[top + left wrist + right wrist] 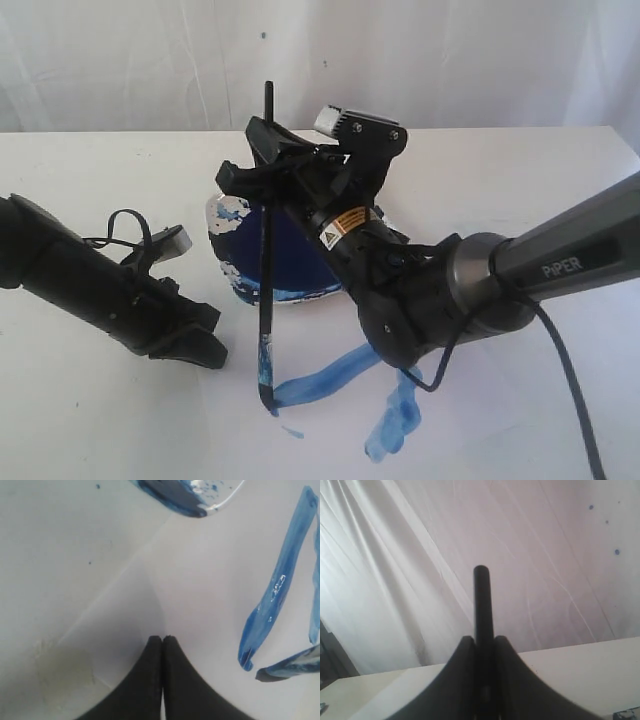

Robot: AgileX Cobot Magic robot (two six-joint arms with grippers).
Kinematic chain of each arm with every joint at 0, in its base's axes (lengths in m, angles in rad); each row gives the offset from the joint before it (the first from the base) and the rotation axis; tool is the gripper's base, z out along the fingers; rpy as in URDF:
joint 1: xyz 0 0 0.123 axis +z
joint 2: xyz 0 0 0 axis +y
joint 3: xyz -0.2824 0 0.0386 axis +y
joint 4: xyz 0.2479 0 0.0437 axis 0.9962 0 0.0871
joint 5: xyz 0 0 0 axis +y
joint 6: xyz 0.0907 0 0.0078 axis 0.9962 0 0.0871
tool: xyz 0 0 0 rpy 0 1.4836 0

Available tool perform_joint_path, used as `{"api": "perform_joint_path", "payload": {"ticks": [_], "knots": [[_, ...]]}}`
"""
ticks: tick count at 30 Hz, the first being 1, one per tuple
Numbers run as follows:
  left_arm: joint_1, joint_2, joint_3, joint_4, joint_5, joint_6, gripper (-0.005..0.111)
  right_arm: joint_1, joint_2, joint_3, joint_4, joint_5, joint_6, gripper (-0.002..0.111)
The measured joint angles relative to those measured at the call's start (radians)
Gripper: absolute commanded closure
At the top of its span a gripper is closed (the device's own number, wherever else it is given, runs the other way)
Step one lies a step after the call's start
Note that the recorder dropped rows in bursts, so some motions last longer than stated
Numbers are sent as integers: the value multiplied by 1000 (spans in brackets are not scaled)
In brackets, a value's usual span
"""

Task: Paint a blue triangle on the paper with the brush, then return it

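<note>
White worktop (80,420), curtain behind: brush (266,270) clamped near-upright in right claw (262,160), tip just above paper (330,440) at 6 o'clock of paint dish (225,270), blue triangle (330,378) incomplete; left claw (195,345) together, empty, at 9 o'clock; risk: handle pivoting under pressure, smearing wet strokes.

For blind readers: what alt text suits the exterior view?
The right gripper holds a brush nearly upright, its tip just above blue strokes on white paper. A paint dish sits behind; the left gripper is shut alongside.
</note>
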Motion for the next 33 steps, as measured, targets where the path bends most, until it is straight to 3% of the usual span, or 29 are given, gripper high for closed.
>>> {"api": "perform_joint_path", "payload": {"ticks": [8, 19, 27, 33], "knots": [[-4, -2, 0, 4, -21, 0, 107, 0, 56, -35, 0, -2, -8, 108], [-13, -20, -2, -6, -177, -2, 107, 0, 45, -36, -58, 28, -64, 108], [-10, -28, -13, -2, -478, -2, 107, 0, -7, -4, -64, 91, -89, 108], [-8, -28, -13, 25, -616, 0, 107, 0, -9, 34, -64, 95, -89, 108]]}}
